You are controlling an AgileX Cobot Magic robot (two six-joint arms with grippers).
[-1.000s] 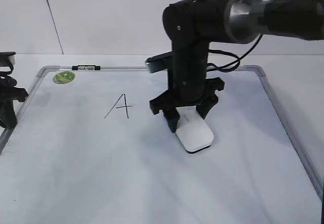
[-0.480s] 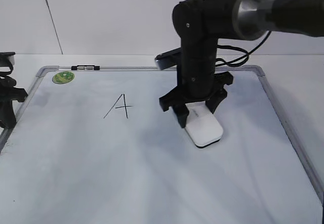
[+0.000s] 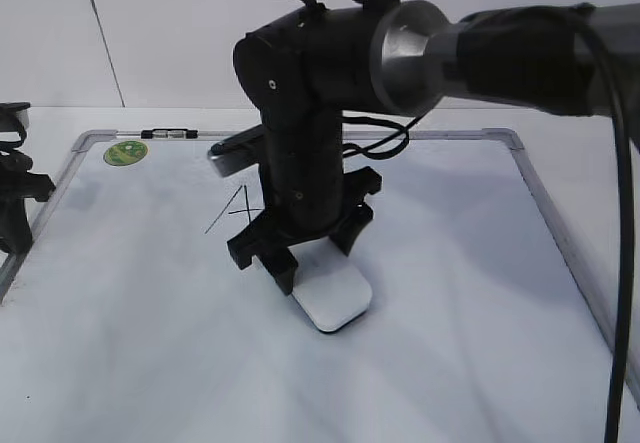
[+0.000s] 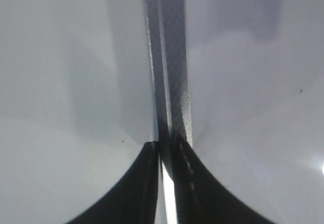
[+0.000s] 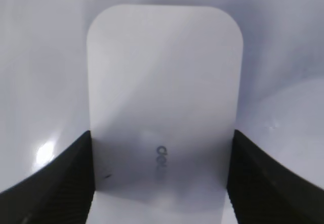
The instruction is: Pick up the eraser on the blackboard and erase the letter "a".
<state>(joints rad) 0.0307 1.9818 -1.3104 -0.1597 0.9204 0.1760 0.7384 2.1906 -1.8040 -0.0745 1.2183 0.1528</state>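
Right tool (image 3: 313,246) has carried the eraser (image 3: 333,300) leftward, toward the blackboard (image 3: 530,158) middle, fingers pinching its sides. Open board all round; angular A (image 3: 236,210) partly hidden behind the arm, green magnet (image 3: 126,152) far corner. Left tool (image 4: 161,150) pressed closed, empty, over the frame edge. Wrist view alone shows eraser lettering (image 5: 161,159).

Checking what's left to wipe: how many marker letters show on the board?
1: a capital "A" left of centre on the blackboard, partly behind the right arm; more could be hidden.
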